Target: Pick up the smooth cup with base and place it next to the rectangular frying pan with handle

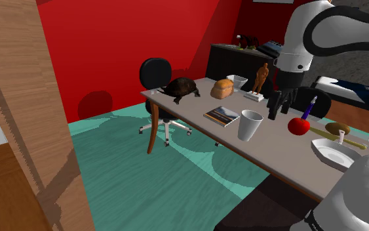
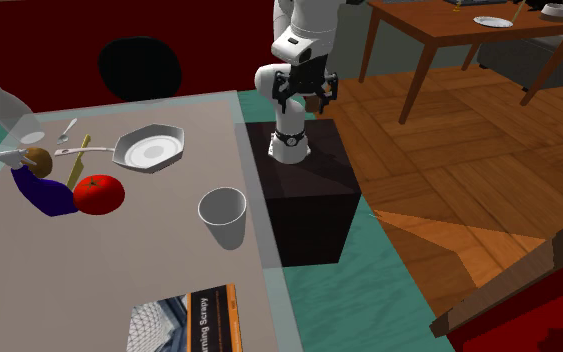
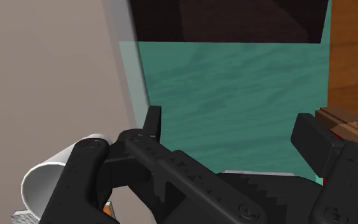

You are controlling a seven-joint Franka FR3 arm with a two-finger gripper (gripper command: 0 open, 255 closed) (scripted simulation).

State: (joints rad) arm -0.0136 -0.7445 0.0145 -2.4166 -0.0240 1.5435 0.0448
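The cup is plain white, smooth and tapered. It stands upright near the table's edge, between a book and a red apple. Part of its rim also appears beside the left finger. The frying pan is a white angular dish with a thin handle, lying past the apple. My black gripper hangs open and empty above the dark stand, just off the table's edge and apart from the cup. In the wrist view its fingers stand wide apart over teal floor.
On the grey table lie a book, a red apple, a purple eggplant, a kiwi and a bottle. Farther along are bread, a statuette and a turtle figure. A black chair stands behind.
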